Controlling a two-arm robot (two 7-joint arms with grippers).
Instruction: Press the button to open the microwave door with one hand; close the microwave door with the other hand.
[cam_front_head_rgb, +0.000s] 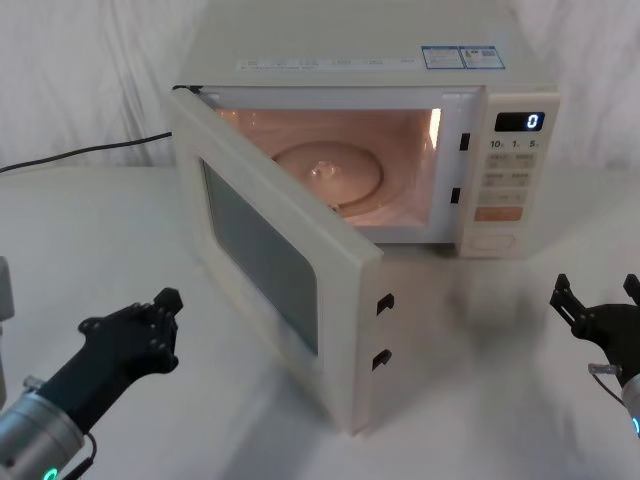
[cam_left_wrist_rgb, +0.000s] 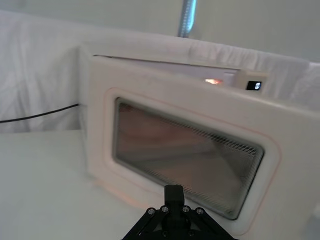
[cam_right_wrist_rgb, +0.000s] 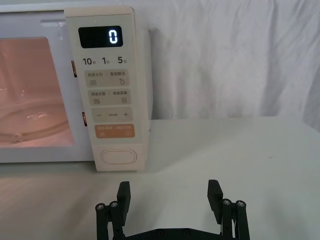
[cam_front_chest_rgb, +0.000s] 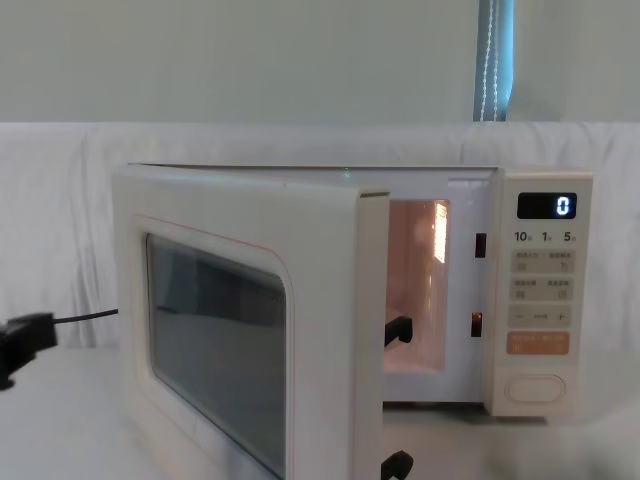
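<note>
The microwave (cam_front_head_rgb: 400, 120) fills the upper middle of the head view, lit inside, with a glass turntable (cam_front_head_rgb: 330, 170) on its floor. The microwave door (cam_front_head_rgb: 270, 250) stands swung wide open toward the lower centre, two black latch hooks (cam_front_head_rgb: 383, 330) on its free edge. The button (cam_front_head_rgb: 494, 241) sits at the bottom of the control panel, upper right, under an orange key (cam_front_head_rgb: 498, 213). The left gripper (cam_front_head_rgb: 165, 325) hovers at lower left, near the door's outer face, holding nothing; whether its fingers are parted I cannot tell. The right gripper (cam_front_head_rgb: 595, 295), at the right edge, is spread wide and empty.

The right wrist view alone shows the display (cam_right_wrist_rgb: 100, 36) reading 0 up close; the left wrist view shows the door's dark window (cam_left_wrist_rgb: 185, 155).
</note>
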